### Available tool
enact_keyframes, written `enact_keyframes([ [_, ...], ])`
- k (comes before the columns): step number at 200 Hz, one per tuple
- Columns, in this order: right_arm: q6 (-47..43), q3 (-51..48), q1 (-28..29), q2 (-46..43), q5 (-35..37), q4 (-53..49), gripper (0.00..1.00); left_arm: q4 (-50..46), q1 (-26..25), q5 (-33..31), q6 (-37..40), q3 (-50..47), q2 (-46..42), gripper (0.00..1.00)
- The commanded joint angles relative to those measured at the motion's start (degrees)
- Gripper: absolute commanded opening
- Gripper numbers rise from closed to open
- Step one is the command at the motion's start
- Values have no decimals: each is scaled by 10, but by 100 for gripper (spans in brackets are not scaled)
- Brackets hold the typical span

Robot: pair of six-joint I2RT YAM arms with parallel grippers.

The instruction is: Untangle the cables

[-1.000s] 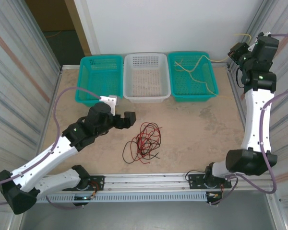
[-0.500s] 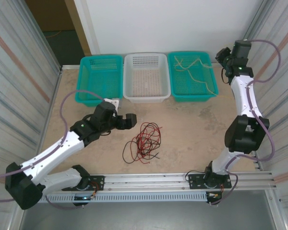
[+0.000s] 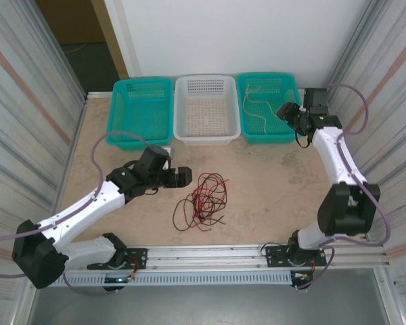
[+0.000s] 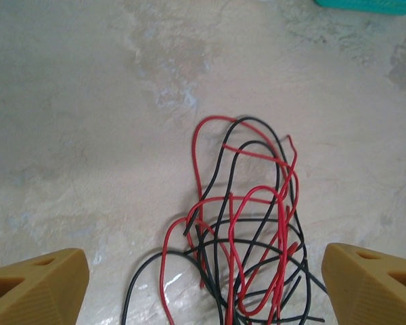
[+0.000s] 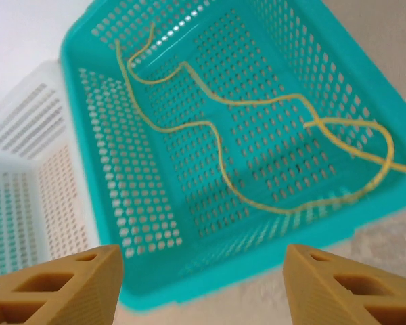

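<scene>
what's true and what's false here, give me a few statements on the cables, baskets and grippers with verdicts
1. The yellow cable lies inside the right teal basket. True.
2. The red and black cables are in the white basket. False: they lie in a tangle on the table, in front of the baskets.
3. The left gripper is shut on a red cable. False: it is open, its fingers wide apart to either side of the tangle, holding nothing.
4. The right gripper is open, facing the right teal basket. True.
</scene>
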Motion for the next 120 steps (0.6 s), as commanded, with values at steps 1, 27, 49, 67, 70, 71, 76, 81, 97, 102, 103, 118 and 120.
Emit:
enact_keyframes([
  [1, -49, -6, 57, -56, -28, -70, 62, -33, 6, -12, -25, -8, -24, 86],
  [27, -64, -23, 203, -43, -53, -125, 56, -22, 15, -2, -54, -37, -52, 81],
  [49, -37, -66, 327, -17, -74, -88, 55, -16, 21, 8, -65, -50, -73, 79],
  [67, -12, -85, 396, 18, -96, -51, 56, -24, 26, 12, -67, -50, -82, 78],
  [70, -8, -84, 404, 25, -100, -47, 55, -25, 26, 13, -68, -50, -82, 78],
  [71, -7, -84, 408, 27, -101, -46, 55, -25, 26, 13, -68, -50, -83, 78],
  [76, -3, -83, 421, 39, -104, -42, 55, -26, 27, 15, -67, -50, -84, 78],
  [81, 2, -83, 431, 49, -104, -39, 55, -28, 28, 17, -68, -50, -85, 77],
  [97, 16, -80, 454, 82, -105, -32, 52, -26, 27, 19, -68, -52, -88, 77],
  [102, 20, -79, 458, 91, -106, -31, 51, -26, 28, 20, -68, -53, -89, 77],
  [103, 21, -79, 459, 93, -106, -31, 51, -25, 29, 20, -68, -53, -89, 77],
  [118, 29, -77, 467, 118, -106, -29, 46, -22, 30, 20, -70, -55, -91, 77],
  [120, 29, -77, 467, 120, -107, -29, 45, -21, 30, 19, -70, -55, -92, 77],
])
